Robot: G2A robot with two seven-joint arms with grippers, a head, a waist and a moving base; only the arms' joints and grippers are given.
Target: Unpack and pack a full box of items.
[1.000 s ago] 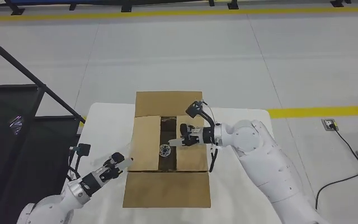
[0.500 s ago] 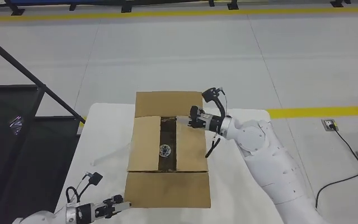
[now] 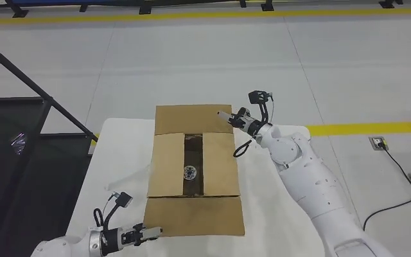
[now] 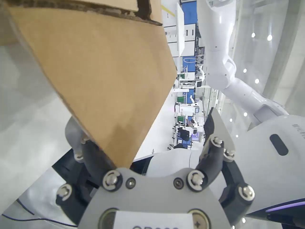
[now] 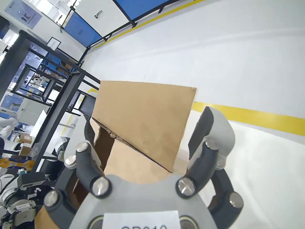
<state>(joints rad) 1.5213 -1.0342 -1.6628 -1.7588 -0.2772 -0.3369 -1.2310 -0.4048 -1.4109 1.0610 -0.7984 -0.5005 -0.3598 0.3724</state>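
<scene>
The box [image 3: 192, 170] sits on the counter [image 3: 122, 154]. Left jaws are wide open at the near flap [image 3: 192, 218], and right jaws are wide open at the far flap [image 3: 192, 119]. A crooked pinch could shove the box.

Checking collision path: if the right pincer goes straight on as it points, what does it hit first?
The far flap of the brown cardboard box; its corner seems to sit inside the open right pincer. Contact depth is unclear.

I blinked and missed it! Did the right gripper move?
Yes. The right gripper went from over the cardboard box's middle out to its far right corner.
</scene>
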